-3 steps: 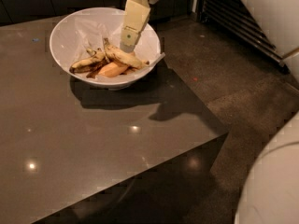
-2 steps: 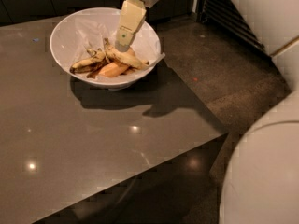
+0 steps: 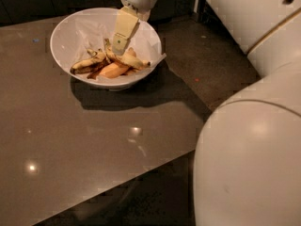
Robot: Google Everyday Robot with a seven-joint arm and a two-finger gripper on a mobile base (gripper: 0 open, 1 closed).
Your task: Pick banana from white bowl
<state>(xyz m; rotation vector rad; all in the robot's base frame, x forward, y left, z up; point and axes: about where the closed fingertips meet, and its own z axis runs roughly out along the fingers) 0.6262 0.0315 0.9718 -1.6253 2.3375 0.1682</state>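
The white bowl point(image 3: 66, 29), lined with crinkled white paper, stands on the dark table at the upper left. In it lie a pale-yellow speckled banana point(image 3: 128, 60), a darker blackened banana point(image 3: 87, 65) to its left, and a smooth orange piece point(image 3: 113, 71) in front. My gripper point(image 3: 118, 48) reaches down into the bowl from above. Its tip is at the upper left end of the pale-yellow banana, touching it or just over it. Nothing is lifted.
The glossy dark table point(image 3: 94, 149) extends toward the front left, and its right edge runs diagonally. A dark floor point(image 3: 207, 65) lies to the right. My large white arm body point(image 3: 254, 126) fills the right side of the view.
The gripper has moved a little to the left and lower inside the bowl, toward the bananas. The arm body has taken up more of the right side. The bowl's contents have not moved.
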